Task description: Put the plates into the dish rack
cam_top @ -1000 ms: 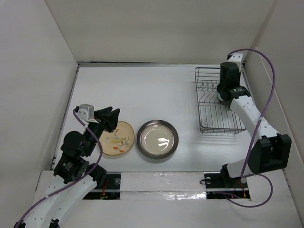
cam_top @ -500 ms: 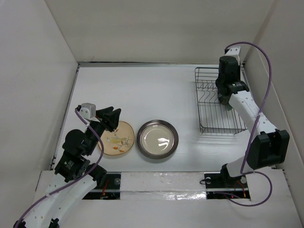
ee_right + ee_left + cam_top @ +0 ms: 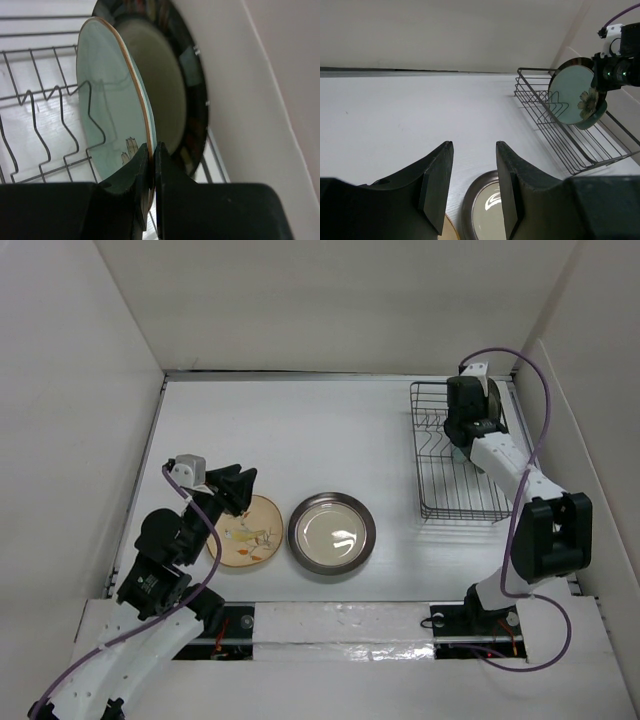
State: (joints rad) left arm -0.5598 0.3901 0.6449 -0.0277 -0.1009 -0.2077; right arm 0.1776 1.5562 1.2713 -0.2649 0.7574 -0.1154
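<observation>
Teal plate (image 3: 107, 95) pinched at its rim in my right gripper (image 3: 152, 167), upright over the dish rack (image 3: 450, 485) at 2 o'clock, dark-rimmed cream plate (image 3: 196, 85) upright just behind it; my left gripper (image 3: 232, 490) hangs partly open over the tan leaf plate (image 3: 248, 536) at 8 o'clock, silver plate (image 3: 332, 533) beside it at 6.

left pincer (image 3: 474, 147) is partly open (silver plate (image 3: 482, 206) below); pale teal plate (image 3: 569, 95) stands upright, seemingly inside dish rack (image 3: 554, 134).
</observation>
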